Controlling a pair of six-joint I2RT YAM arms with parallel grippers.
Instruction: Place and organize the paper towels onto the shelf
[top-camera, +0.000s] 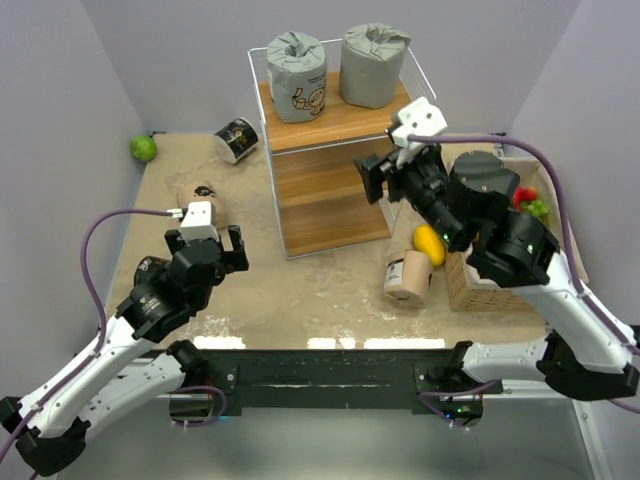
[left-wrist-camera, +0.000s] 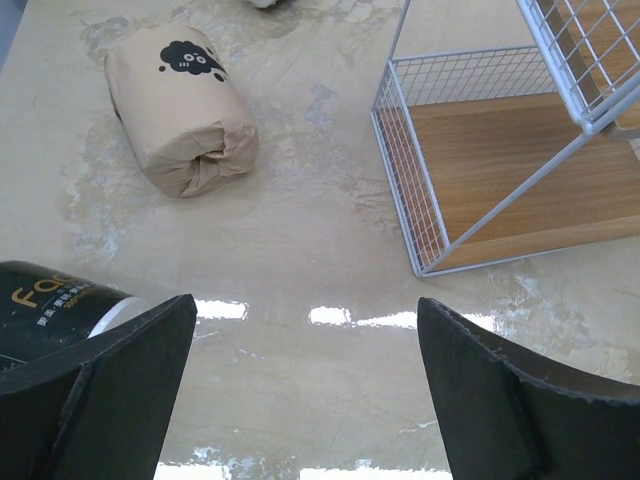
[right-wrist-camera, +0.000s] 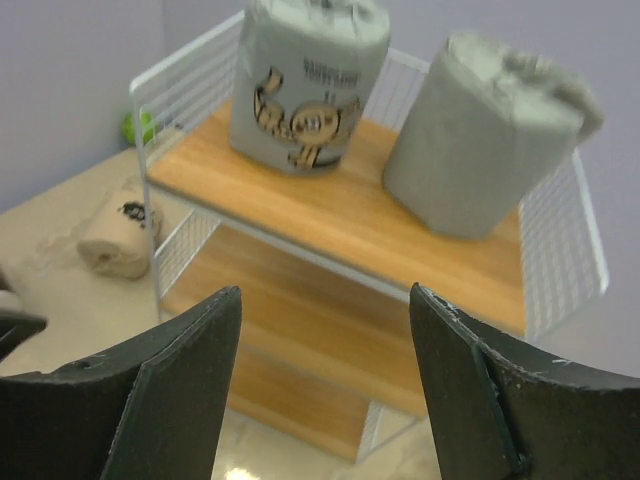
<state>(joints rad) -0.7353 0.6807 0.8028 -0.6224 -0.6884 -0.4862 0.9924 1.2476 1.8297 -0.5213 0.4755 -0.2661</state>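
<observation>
Beige paper-towel roll (left-wrist-camera: 180, 110) lies on its side, upper left of the left wrist view, ahead-left of the left gripper (left-wrist-camera: 305, 320), jaws wide and empty. Long axis slants toward lower right. Right gripper (right-wrist-camera: 325, 300), parted and empty, faces the shelf (right-wrist-camera: 340, 210) holding two grey rolls (right-wrist-camera: 300, 80).

lab: walled table (top-camera: 330, 288), 2 bolted arms (top-camera: 155, 300)

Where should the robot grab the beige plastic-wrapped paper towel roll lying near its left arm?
Probably around its middle, from straight above: the beige plastic-wrapped roll lies on its side, both curved flanks free for the open left pincer.
</observation>
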